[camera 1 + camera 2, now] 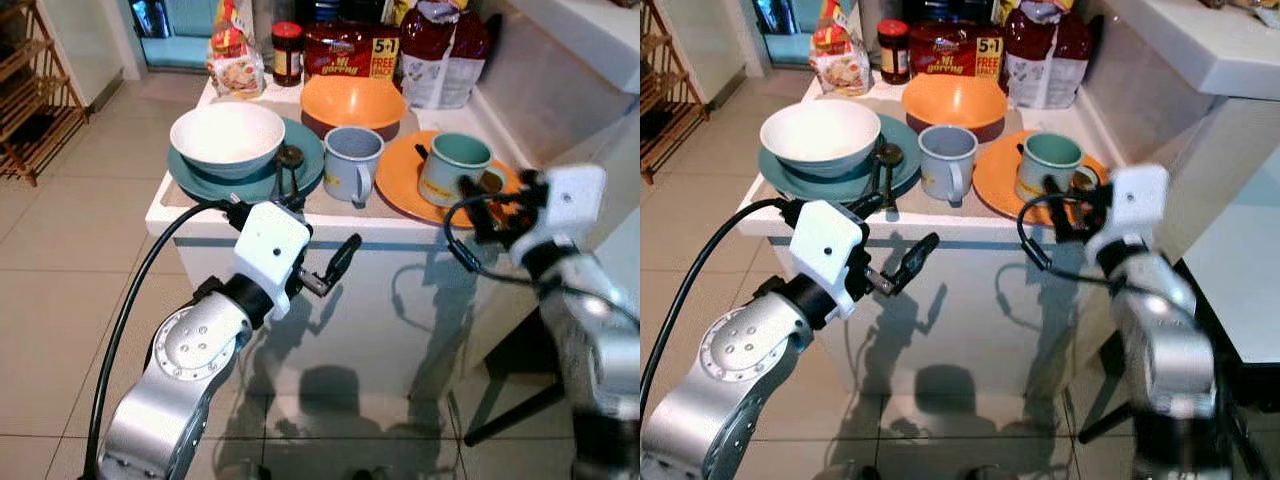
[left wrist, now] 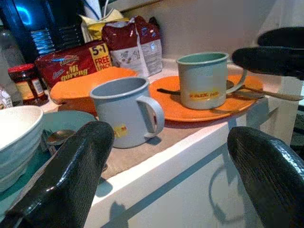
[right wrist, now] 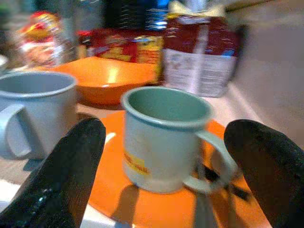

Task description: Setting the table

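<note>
a dark red foil multipack of noodles point(image 1: 352, 50), standing at the far edge of the white counter behind the orange bowl, carries "mi goreng" in yellow script, and on a yellow panel at its right end "5+1 free pack". the grey-blue enamel mug point(image 2: 126, 110) and the green enamel mug point(image 2: 204, 80) each bear a small yellow sticker with red print too small to read. print on the crumpled red-and-white bag point(image 1: 440, 50) at far right and on the jar point(image 1: 287, 52) cannot be made out.

Right wrist view blurred, white bowl point(image 2: 16, 137) cropped, snack packets point(image 3: 42, 40) unreadable
</note>
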`<state>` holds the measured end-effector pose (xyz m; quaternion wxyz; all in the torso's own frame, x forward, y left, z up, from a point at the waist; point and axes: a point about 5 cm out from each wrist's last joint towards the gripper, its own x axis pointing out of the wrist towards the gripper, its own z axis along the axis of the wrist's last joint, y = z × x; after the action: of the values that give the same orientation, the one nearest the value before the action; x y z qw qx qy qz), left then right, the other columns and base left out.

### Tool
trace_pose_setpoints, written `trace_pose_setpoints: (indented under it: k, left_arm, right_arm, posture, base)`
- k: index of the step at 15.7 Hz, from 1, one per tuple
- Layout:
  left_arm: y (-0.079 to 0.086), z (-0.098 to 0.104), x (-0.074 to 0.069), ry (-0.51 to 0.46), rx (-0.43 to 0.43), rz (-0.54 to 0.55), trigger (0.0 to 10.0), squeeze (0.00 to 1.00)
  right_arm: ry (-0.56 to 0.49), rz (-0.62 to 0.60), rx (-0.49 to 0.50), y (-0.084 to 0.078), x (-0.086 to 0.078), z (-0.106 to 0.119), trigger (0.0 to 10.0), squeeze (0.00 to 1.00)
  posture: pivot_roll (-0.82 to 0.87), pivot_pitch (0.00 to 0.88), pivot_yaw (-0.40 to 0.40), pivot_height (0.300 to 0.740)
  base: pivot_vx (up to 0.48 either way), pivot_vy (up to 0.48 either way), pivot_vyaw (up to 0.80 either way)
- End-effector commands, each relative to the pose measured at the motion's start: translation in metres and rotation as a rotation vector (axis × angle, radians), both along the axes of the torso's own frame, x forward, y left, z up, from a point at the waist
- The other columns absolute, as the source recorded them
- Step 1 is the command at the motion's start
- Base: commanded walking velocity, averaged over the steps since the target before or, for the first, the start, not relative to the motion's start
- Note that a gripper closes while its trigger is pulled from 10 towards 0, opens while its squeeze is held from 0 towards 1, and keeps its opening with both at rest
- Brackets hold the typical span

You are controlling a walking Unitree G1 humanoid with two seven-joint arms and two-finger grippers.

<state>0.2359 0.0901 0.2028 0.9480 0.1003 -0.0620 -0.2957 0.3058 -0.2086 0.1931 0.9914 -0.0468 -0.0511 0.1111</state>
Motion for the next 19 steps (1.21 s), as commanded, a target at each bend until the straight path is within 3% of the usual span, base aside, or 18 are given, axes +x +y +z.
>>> trace_pose_setpoints:
  k: [1, 5, 8, 11, 13, 16, 19]
  left_arm:
    - [-0.004, 0.002, -0.001, -0.009, 0.003, -0.032, 10.0, 0.00]
    - [-0.010, 0.003, -0.008, -0.001, 0.000, -0.102, 10.0, 0.00]
    - [-0.010, 0.003, -0.012, 0.005, 0.001, -0.123, 10.0, 0.00]
    - [-0.014, 0.003, -0.016, 0.013, 0.006, -0.169, 10.0, 0.00]
    - [-0.015, 0.003, -0.017, 0.021, 0.008, -0.190, 10.0, 0.00]
    - [-0.017, 0.002, -0.017, 0.029, 0.004, -0.204, 10.0, 0.00]
    - [-0.019, 0.000, -0.020, 0.062, 0.015, -0.246, 10.0, 0.00]
  right_arm:
    - [-0.013, 0.034, -0.026, -0.003, 0.005, 0.002, 10.0, 0.00]
    - [-0.052, -0.009, -0.047, -0.029, 0.026, 0.016, 10.0, 0.00]
    - [-0.045, 0.031, -0.072, -0.045, 0.027, 0.022, 10.0, 0.00]
    - [0.034, 0.127, -0.052, -0.056, 0.022, 0.015, 10.0, 0.00]
    - [0.094, 0.175, 0.032, -0.070, 0.020, 0.004, 10.0, 0.00]
    - [0.085, 0.115, 0.082, -0.080, 0.029, -0.003, 10.0, 0.00]
    - [0.156, 0.118, 0.072, -0.081, 0.037, -0.017, 10.0, 0.00]
  posture:
    - [0.00, 0.043, -0.043, 0.740]
    - [0.01, 0.055, -0.052, 0.740]
    - [0.01, 0.061, -0.049, 0.740]
    - [0.00, 0.063, -0.043, 0.740]
    - [-0.01, 0.064, -0.038, 0.740]
    - [0.00, 0.062, -0.038, 0.740]
    - [0.01, 0.059, -0.040, 0.740]
  base:
    - [0.000, 0.000, 0.00]
    - [0.000, 0.000, 0.00]
    - [0.000, 0.000, 0.00]
    - [0.000, 0.000, 0.00]
    - [0.000, 0.000, 0.00]
    - [0.000, 0.000, 0.00]
    - [0.000, 0.000, 0.00]
